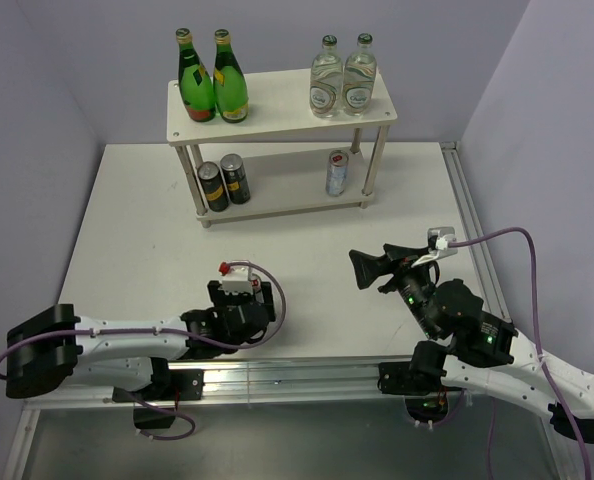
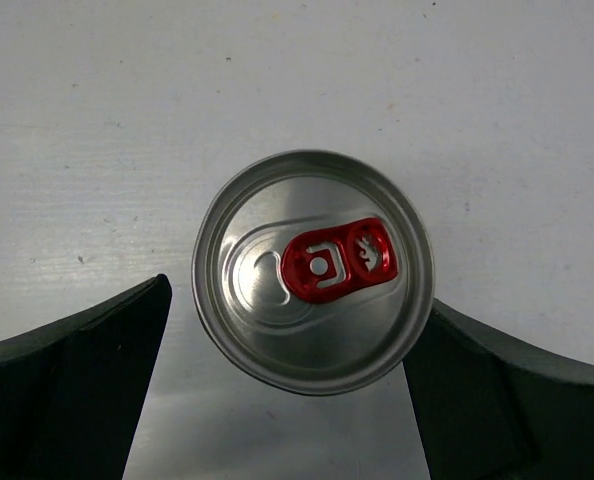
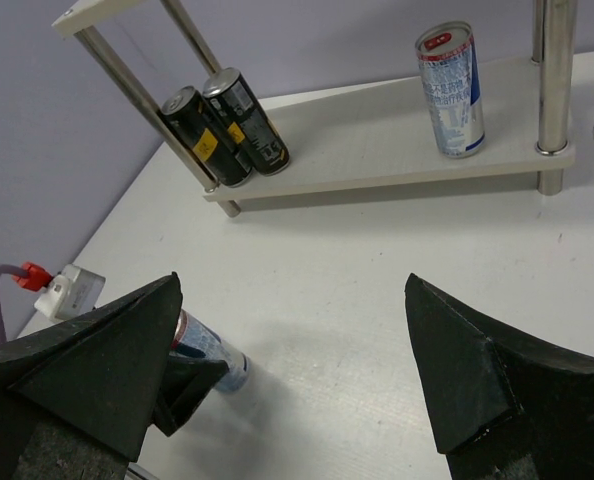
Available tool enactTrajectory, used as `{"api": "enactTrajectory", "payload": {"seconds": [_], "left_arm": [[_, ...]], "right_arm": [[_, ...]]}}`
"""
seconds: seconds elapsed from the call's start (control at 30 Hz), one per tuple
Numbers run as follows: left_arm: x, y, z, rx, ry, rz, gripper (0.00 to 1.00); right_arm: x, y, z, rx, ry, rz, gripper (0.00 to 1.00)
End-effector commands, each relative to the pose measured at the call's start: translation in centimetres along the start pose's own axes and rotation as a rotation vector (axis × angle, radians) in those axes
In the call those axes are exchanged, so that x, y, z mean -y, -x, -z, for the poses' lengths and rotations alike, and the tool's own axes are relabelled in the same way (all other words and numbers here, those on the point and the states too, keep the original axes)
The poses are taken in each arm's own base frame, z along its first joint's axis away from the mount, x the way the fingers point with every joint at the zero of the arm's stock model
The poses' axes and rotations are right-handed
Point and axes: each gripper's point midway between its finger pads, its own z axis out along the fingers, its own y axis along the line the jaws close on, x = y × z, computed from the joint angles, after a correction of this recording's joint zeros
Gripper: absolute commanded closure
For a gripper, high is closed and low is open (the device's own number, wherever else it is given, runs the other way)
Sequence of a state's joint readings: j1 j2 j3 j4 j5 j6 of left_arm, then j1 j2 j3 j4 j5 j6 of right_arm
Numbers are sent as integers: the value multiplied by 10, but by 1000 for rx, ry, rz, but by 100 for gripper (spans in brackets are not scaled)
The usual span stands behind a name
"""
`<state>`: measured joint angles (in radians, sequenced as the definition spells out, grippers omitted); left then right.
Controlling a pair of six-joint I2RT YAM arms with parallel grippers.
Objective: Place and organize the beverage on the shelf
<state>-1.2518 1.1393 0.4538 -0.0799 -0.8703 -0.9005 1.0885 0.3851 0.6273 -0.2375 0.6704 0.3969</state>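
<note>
I am holding my left gripper [image 2: 297, 300] spread around a slim silver can with a red pull tab [image 2: 314, 270], which is standing upright on the white table [image 2: 97, 120] close to my bases. The jaws are not clamping it. In the wrist view, the black finger [image 2: 497, 400] on the right is sitting just at the can's rim, while the opposite one is leaving a strip of table showing beside the can.

My right gripper [image 3: 295, 300] is hovering off to the right, released. Its 2 dark fingers [image 3: 477, 380] are standing wide apart with only table between them, and it is facing the rack.

Further back, the pale beige wooden 2-tier shelf [image 1: 277, 125] is standing at the far side of the table.

- **Lower board:** 2 black cans with yellow labels [image 1: 212, 187] are sitting side by side at the left end. A second silver can with blue print [image 1: 337, 172] is standing upright near the right end, well apart from them.
- **Upper board:** 2 green glass bottles with yellow labels [image 1: 195, 88] are standing together at the left. 2 clear bottles with green caps [image 1: 325, 85] are standing together at the right, and a bare stretch of board is separating the 2 pairs.
</note>
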Motion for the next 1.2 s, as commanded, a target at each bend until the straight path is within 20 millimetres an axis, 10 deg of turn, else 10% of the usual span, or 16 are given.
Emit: {"api": "enactTrajectory", "payload": {"seconds": [0.0, 0.1, 0.2, 0.33, 0.43, 0.7, 1.17], "left_arm": [[2, 10, -3, 101, 44, 68, 1], [3, 9, -7, 129, 77, 57, 3], [2, 7, -12, 143, 107, 35, 31], [12, 10, -18, 168, 108, 30, 100], [22, 21, -19, 185, 118, -9, 100], [107, 128, -25, 279, -43, -92, 100], [159, 241, -157, 386, -95, -105, 100]], "right_arm": [[5, 2, -1, 14, -25, -10, 0], [5, 0, -2, 9, -29, -5, 0], [5, -1, -2, 8, -29, -2, 0], [7, -2, -2, 12, -34, -2, 0], [8, -5, -3, 11, -40, 0, 0], [8, -8, -6, 18, -40, 6, 0], [12, -5, -1, 35, -34, -3, 0]]}}
